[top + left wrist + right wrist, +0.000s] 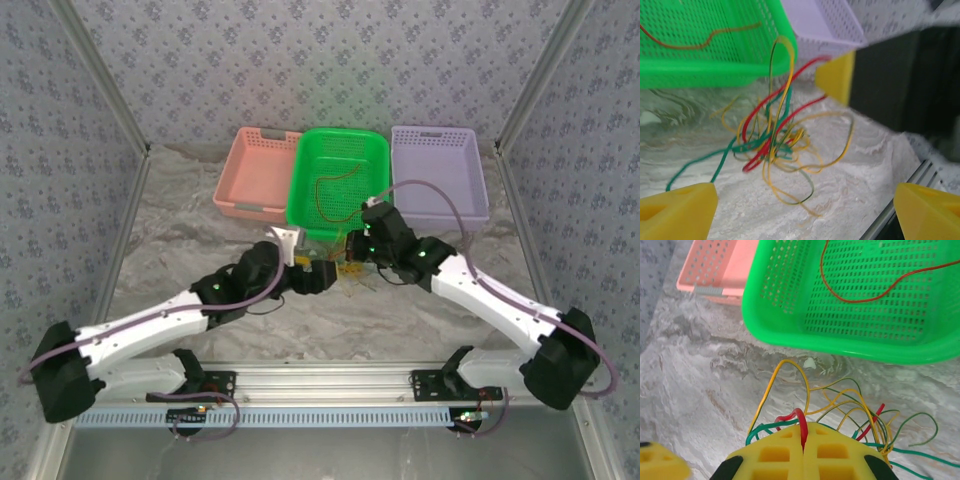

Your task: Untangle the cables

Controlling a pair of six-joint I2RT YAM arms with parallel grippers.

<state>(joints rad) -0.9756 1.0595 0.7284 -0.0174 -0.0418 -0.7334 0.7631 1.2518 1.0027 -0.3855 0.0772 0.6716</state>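
A tangle of thin yellow, red, green and teal cables (772, 142) lies on the marbled table just in front of the green basket (298, 190). My right gripper (803, 432) is shut on a red cable (799, 419) of the tangle, and its yellow fingers (836, 77) hold that strand raised near the basket's corner. My left gripper (805, 200) stands wide open on the near side of the tangle, with nothing between its fingers. In the top view the left gripper (318, 278) and right gripper (357, 248) are close together over the cables (352, 277). One red-orange cable (865, 295) lies alone in the green basket.
A pink basket (245, 208) stands left of the green one and a purple basket (440, 215) right of it, all in a row at the back. The metal rail (330, 375) runs along the table's near edge. Patterned walls close in the sides.
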